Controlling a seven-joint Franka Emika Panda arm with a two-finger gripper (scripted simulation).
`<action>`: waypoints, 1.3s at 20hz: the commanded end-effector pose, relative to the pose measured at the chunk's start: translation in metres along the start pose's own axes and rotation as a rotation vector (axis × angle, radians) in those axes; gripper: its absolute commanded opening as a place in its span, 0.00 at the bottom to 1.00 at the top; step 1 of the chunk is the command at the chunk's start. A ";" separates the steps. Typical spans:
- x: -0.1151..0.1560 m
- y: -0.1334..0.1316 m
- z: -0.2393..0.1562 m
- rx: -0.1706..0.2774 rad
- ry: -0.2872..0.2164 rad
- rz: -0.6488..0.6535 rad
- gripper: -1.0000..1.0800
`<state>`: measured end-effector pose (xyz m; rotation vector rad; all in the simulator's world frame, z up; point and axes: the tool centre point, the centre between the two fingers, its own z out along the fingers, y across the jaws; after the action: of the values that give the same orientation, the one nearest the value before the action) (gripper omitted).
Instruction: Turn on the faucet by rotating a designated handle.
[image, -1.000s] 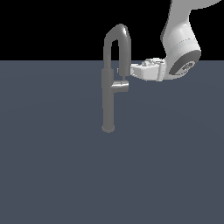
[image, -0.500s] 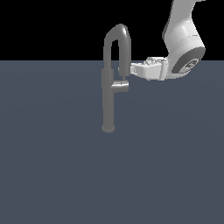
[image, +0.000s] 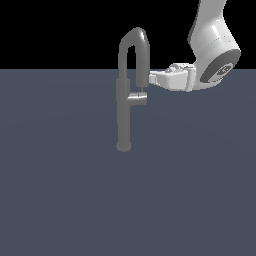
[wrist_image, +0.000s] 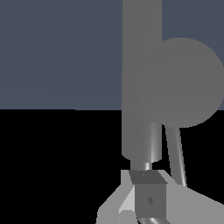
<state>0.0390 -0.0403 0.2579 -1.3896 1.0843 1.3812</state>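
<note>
The faucet (image: 123, 115) is a slim grey column with an arched gooseneck spout, standing on a dark blue-grey floor. Its handle (image: 137, 99) is a short grey stub sticking out of the column toward the exterior view's right, just below the spout's tip. My gripper (image: 151, 77) reaches in from that side, with its tips close beside the spout's end and a little above the handle. The fingers look shut with nothing between them. In the wrist view the handle's round end (wrist_image: 179, 83) fills the space beside the column (wrist_image: 141, 52), just beyond my gripper (wrist_image: 142, 205).
The white arm (image: 212, 50) comes down from the upper part of the exterior view's right. The floor (image: 60, 190) is flat and plain; behind it is black background.
My wrist has edged slightly up and toward the exterior view's right, while the fingertips have stayed about where they were beside the spout's end. The handle shows no visible turn.
</note>
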 end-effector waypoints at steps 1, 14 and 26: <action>0.000 0.009 0.000 -0.004 -0.003 0.004 0.00; 0.003 0.035 0.000 -0.002 0.000 -0.002 0.00; 0.022 0.061 0.000 -0.005 0.000 -0.006 0.00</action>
<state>-0.0138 -0.0532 0.2473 -1.4057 1.0676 1.3677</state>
